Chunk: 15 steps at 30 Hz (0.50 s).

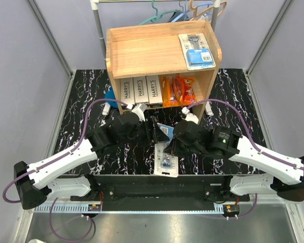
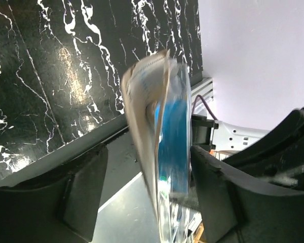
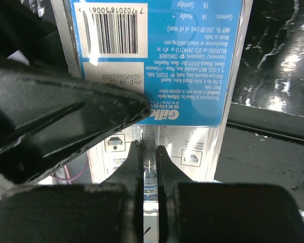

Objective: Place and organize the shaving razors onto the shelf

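The wooden shelf [image 1: 142,50] stands at the back centre. One blister pack [image 1: 196,49] lies on its top right. Three HARRY'S boxes [image 1: 139,90] and the orange packets [image 1: 178,90] stand on its lower tier. The second blister pack [image 1: 166,161] is tilted above the table's front edge. My right gripper [image 1: 175,144] is shut on the pack's clear edge, with its jaws [image 3: 149,157] pinched on the plastic below the blue card [image 3: 157,61]. My left gripper [image 1: 155,132] is open. The pack [image 2: 164,136] stands edge-on between its fingers [image 2: 220,195], close to the right one with a gap on the left.
A metal clothes rail with hangers [image 1: 162,14] stands behind the shelf. A blue object [image 1: 110,95] lies against the shelf's left side. The black marbled table [image 1: 81,101] is walled by grey panels on the left and right. Its front edge runs just below the held pack.
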Motion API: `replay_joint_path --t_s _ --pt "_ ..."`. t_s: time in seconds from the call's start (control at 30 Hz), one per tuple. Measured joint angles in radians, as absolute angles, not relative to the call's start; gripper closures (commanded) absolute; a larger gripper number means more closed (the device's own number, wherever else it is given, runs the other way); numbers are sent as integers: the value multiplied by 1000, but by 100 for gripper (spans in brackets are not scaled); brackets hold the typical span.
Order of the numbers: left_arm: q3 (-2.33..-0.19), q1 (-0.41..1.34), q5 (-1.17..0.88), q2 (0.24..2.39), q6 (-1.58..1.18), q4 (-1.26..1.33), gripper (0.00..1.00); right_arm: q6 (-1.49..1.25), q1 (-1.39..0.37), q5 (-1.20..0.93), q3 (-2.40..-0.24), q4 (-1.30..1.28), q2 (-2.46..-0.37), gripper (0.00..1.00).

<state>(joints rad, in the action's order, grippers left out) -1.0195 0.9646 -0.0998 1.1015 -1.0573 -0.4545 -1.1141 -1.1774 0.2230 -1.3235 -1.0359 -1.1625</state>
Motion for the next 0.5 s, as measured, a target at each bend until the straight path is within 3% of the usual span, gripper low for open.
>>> replay_joint_path --t_s 0.2,0.23,0.27,0.37,0.5 --pt "-1000 958 -102 1077 -1074 -422 59 -1111 -1211 218 -1324 -996 -1166 100" --pt "-995 957 -103 1069 -1077 -413 64 -1110 -1213 218 -1324 -992 -1167 100" --pt "-990 957 -104 1060 -1079 -405 76 -1106 -1214 218 -1324 -986 -1168 100" --pt "-985 953 -107 1042 -1092 -385 90 -1100 -1219 218 -1319 -959 -1167 100" --pt "-979 943 -110 1030 -1103 -377 98 -1096 -1219 224 -1283 -907 -1142 91"
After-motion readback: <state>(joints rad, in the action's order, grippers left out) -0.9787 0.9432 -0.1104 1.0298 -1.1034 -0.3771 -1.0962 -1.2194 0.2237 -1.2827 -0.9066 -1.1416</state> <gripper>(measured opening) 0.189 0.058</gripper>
